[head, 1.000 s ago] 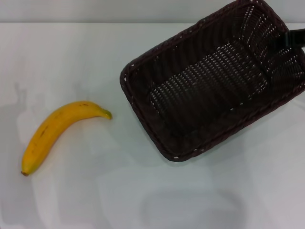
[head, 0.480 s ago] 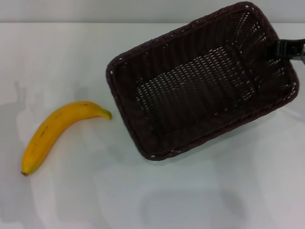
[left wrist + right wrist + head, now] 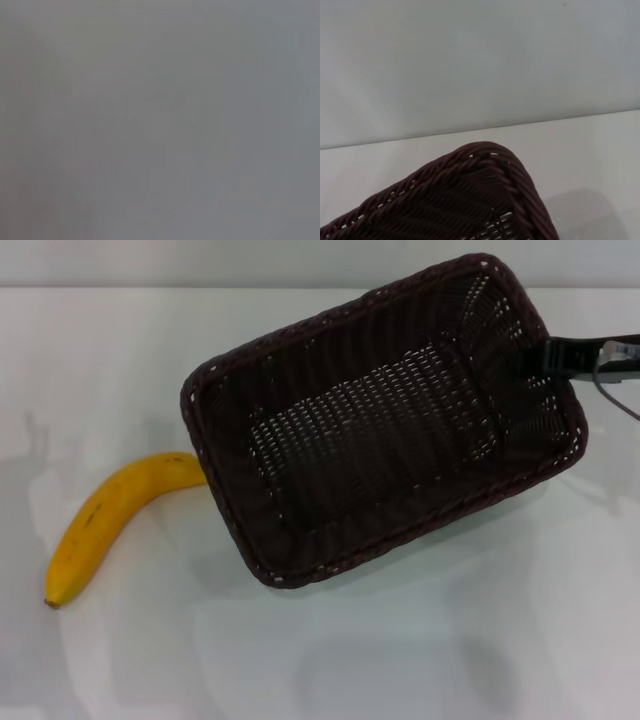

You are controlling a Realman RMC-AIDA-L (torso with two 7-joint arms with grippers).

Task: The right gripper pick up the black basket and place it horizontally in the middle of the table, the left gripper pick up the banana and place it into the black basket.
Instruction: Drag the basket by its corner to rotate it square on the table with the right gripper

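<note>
Your right gripper (image 3: 545, 357) clenches the dark woven wicker basket's (image 3: 380, 430) right rim; long axis diagonal, near corner overlapping the yellow curved banana (image 3: 105, 520). Left gripper unseen.

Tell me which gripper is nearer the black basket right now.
Right. The right gripper is at the black basket, on its right end wall; the left gripper appears in no view.
</note>
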